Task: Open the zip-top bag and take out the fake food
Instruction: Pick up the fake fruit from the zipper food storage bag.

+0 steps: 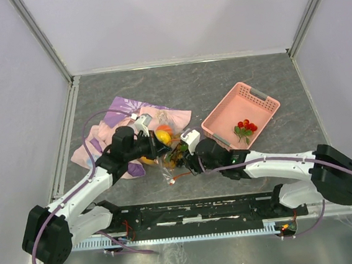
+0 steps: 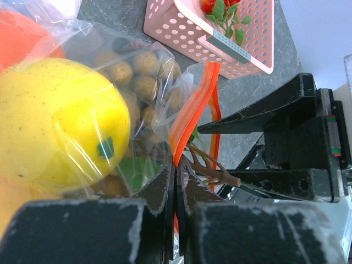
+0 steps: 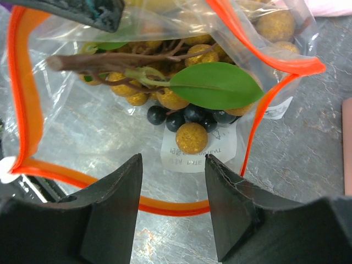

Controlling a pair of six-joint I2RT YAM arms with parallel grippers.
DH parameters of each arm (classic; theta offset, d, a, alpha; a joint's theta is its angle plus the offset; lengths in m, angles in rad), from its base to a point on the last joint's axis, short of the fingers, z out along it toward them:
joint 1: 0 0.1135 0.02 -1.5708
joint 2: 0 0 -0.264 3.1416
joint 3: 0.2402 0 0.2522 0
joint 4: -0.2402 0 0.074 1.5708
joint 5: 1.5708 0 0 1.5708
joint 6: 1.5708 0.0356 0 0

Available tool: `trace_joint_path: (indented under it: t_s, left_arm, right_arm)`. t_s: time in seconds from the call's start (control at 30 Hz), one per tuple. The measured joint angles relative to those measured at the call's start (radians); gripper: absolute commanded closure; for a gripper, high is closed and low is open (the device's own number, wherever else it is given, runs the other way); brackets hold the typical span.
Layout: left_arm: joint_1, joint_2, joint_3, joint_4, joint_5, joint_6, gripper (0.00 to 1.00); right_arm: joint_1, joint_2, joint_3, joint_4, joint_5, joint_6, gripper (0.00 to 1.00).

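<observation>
The zip-top bag (image 1: pixel 168 161) lies between both arms with its mouth held open. My left gripper (image 2: pixel 176 168) is shut on the orange-red zip strip (image 2: pixel 190 113) of the upper lip. Inside show a yellow fruit (image 2: pixel 60 121), tan grapes (image 3: pixel 165 99), dark grapes (image 3: pixel 187 115), a green leaf (image 3: pixel 214 85) and a brown stem (image 3: pixel 110 60). My right gripper (image 3: pixel 173 162) stands open at the mouth. Its fingers straddle the lower zip strip (image 3: pixel 165 204) with nothing pinched between them.
A pink perforated basket (image 1: pixel 221 110) at the right holds a red fruit with green leaves (image 1: pixel 245 127). A pink-purple patterned cloth (image 1: pixel 124 109) lies under and behind the left arm. Metal frame rails run along the table's sides.
</observation>
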Motion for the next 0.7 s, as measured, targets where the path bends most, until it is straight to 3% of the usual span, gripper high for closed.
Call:
trace_joint_path:
  t_s: [0.3,0.7]
  left_arm:
    - [0.0,0.0,-0.013,0.012,0.002,-0.002,0.97]
    - [0.0,0.0,-0.023,0.02,0.002,-0.013,0.97]
  right_arm:
    - [0.053,0.084,0.062,-0.006,0.193,0.098,0.44]
    - [0.06,0.176,0.095,-0.031,0.262,0.16,0.47]
